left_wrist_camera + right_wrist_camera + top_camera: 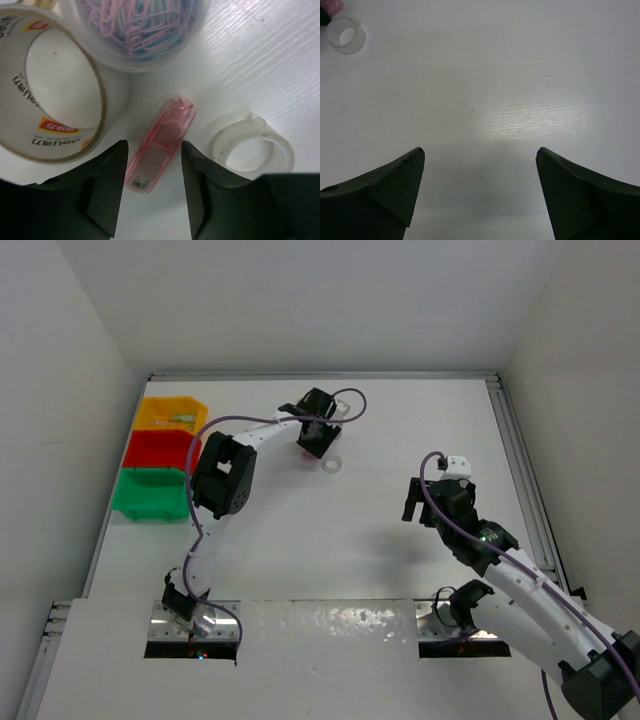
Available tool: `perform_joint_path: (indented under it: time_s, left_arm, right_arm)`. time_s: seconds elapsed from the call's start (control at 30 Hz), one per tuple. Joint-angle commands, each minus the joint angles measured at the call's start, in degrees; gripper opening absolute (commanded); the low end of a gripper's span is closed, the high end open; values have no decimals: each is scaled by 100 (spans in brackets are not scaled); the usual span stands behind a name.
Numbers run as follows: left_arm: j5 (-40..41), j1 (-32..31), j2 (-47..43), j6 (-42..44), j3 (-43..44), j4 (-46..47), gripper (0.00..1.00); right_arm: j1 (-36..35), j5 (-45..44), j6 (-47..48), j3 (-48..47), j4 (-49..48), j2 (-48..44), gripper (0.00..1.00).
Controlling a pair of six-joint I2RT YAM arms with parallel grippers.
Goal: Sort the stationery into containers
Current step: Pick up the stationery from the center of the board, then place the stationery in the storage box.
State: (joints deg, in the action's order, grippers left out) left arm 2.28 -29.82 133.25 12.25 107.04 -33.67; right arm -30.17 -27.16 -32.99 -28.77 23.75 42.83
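Observation:
A pink translucent stick (162,145) lies flat on the white table, its near end between the fingers of my left gripper (153,150). That gripper is open, with a thin gap on each side of the stick. Left of it lies a large white tape roll (50,100). A small clear tape ring (252,150) lies to the right. From above, the left gripper (312,443) is at the far middle of the table, close to the ring (333,464). My right gripper (480,155) is open over bare table. The yellow (172,415), red (160,450) and green (150,495) bins stand at the left edge.
A clear round tub of pastel paper clips (140,30) stands just beyond the pink stick and the big roll. The right wrist view shows the clear ring (346,35) far off at the top left. White walls enclose the table on three sides.

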Motion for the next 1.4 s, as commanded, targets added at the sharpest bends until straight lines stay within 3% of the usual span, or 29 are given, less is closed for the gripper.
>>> perform_joint_path:
  time_s: [0.0, 0.2, 0.27, 0.3, 0.4, 0.43, 0.67, 0.83, 0.9, 1.07, 1.13, 1.37]
  left_arm:
    - [9, -59, 139, 40, 133, 106, 45]
    - [-148, -15, 350, 260, 124, -87, 45]
    - [-393, -15, 394, 304, 159, -323, 40]
    - [-639, -15, 386, 383, 150, -411, 36]
    - [-975, -15, 307, 506, 62, -763, 5]
    - [-1010, -6, 272, 524, 36, -825, 0]
    - [-1397, 187, -544, 437, 316, -1334, 0]
    - [-1599, 1275, -1652, -616, 607, -1071, 0]
    - [-1521, 2030, -2055, -1404, 528, -642, 0]
    - [-1257, 3910, -2470, -2726, -103, 491, 0]
    - [-1274, 4394, -2445, -3070, -419, 1035, 0]
    - [-1520, 4898, -1689, -3414, 61, 1345, 0]
  right_arm:
    - [-41, -158, -14, -49, -2, 15, 91]
    - [-33, -167, 47, -93, -2, 68, 91]
    - [-32, -176, 65, -111, 16, 50, 91]
    - [-41, -193, 65, -120, 42, 50, 91]
    - [-33, -246, 47, -172, 95, 6, 91]
    - [-41, -264, 47, -172, 112, -3, 91]
    - [-41, -343, -23, -137, 183, -205, 91]
    - [-32, -308, -111, -32, 139, -257, 91]
    - [-41, -273, -111, -5, 17, -231, 91]
    - [-32, -167, -76, -49, -221, 5, 90]
    - [-41, -115, -49, -119, -292, 94, 90]
    - [-50, -88, 21, -339, -274, 402, 90]
